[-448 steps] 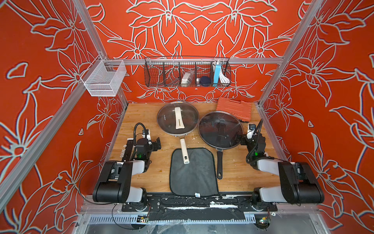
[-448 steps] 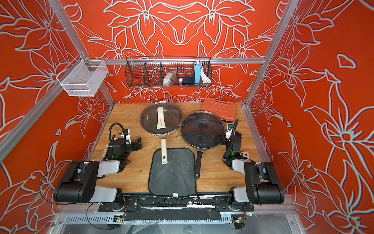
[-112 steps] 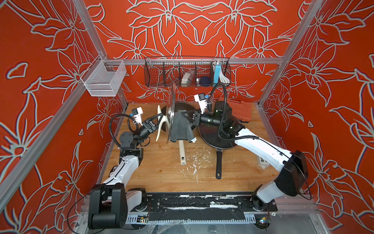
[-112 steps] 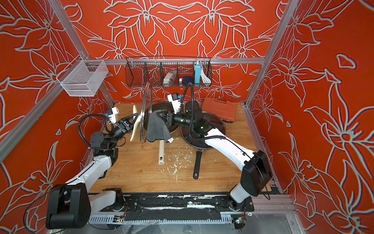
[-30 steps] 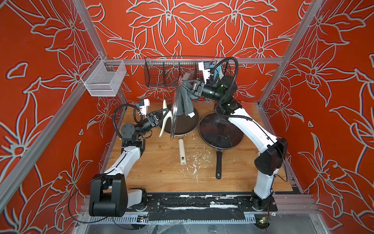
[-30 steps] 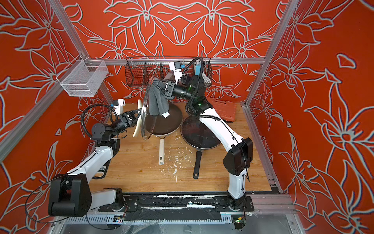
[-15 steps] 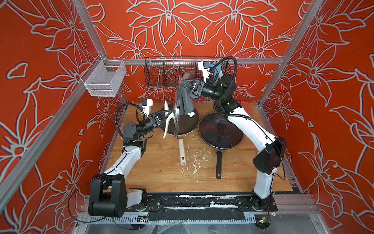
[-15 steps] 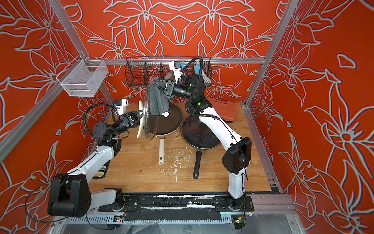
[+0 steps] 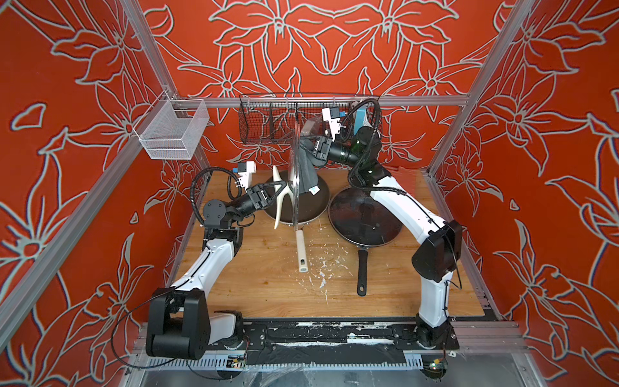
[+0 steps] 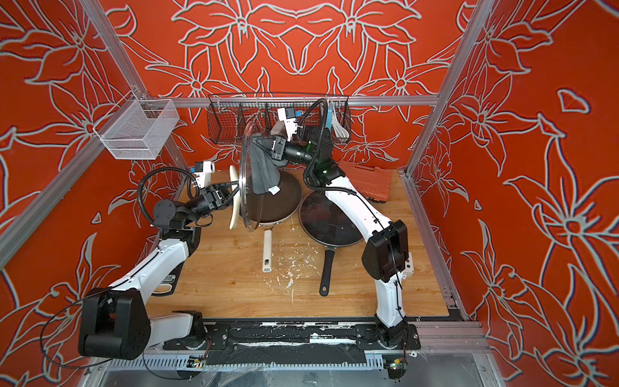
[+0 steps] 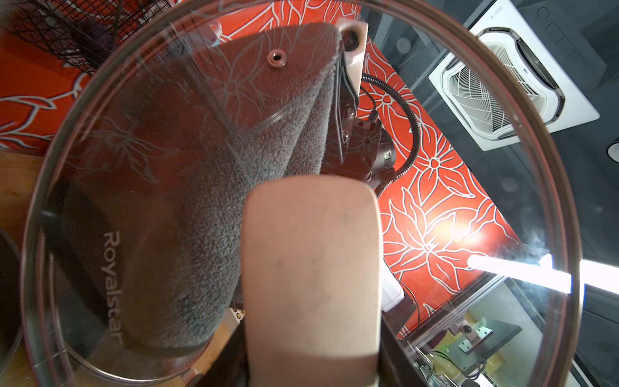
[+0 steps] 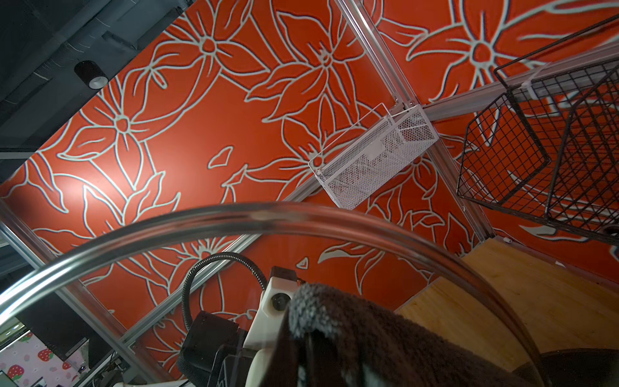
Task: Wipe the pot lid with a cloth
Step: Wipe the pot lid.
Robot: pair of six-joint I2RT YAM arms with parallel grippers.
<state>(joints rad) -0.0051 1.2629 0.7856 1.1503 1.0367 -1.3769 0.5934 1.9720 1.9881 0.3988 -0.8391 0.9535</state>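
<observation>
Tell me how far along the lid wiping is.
Done: the left gripper holds the pot lid upright by its handle above the pan, and the right gripper is shut on the cloth. In hand: the cloth lies against the glass near the upper rim. Left: the rest of the glass, then probably setting both down.

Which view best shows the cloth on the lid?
Left wrist: through the lid the cloth shows spread on the glass's far face. Both top views show the lid nearly edge-on, cloth hanging beside; right wrist shows only rim and a fold.
</observation>
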